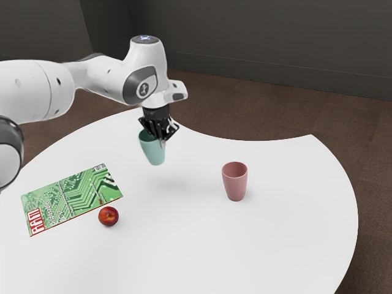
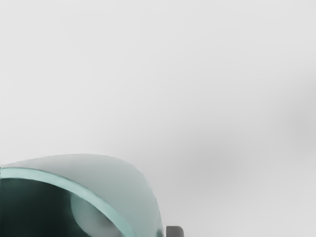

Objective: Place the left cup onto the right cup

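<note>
Above the white counter (image 1: 275,245), toward the exterior view's left of its middle, the teal cup (image 1: 153,150) is held clear of the surface by the end effector (image 1: 160,131), and a faint shadow is cast on the counter below it. The black fingers are closed on the cup's rim from above, so that its wall is pinched between them. The cup is hung slightly tilted, its base pointed down and a little toward the exterior view's right. The white arm (image 1: 92,76) is stretched in from the exterior view's left, with the hand pointed downward. To the exterior view's right, well apart from the held cup, the pink cup (image 1: 234,180) is stood upright on the counter with its mouth open upward; inside it, only its own pink wall can be seen. On the near left of the counter a green-and-white magazine (image 1: 70,197) is laid flat, and a red fruit (image 1: 108,215) is set just beside its near right corner. In the wrist view, the teal cup (image 2: 113,182) is seen close under the hand, its pale rim curved around a dark teal hollow, with the bare white counter (image 2: 173,74) spread beyond it.
</note>
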{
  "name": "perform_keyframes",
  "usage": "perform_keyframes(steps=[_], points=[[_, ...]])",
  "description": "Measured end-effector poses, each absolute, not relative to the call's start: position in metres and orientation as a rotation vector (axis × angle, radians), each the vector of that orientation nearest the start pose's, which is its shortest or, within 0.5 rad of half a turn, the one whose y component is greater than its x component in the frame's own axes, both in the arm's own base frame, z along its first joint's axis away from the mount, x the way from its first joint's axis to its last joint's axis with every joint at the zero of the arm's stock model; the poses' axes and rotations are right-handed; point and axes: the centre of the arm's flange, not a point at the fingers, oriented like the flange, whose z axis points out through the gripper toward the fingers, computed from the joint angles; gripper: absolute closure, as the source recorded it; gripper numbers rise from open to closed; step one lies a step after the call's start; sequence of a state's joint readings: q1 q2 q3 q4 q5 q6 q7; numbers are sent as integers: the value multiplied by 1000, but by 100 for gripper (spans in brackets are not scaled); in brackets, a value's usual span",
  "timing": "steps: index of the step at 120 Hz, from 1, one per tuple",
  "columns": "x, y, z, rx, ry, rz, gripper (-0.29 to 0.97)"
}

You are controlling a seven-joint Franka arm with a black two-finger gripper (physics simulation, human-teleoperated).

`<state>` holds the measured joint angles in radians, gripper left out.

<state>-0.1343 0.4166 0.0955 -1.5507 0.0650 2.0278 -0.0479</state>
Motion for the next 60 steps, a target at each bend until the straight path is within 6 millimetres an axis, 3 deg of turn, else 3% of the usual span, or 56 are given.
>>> perform_keyframes(steps=[32, 60], points=[[677, -122, 474, -3017, 110, -117, 76], [674, -193, 490, -3003, 140, -158, 77]])
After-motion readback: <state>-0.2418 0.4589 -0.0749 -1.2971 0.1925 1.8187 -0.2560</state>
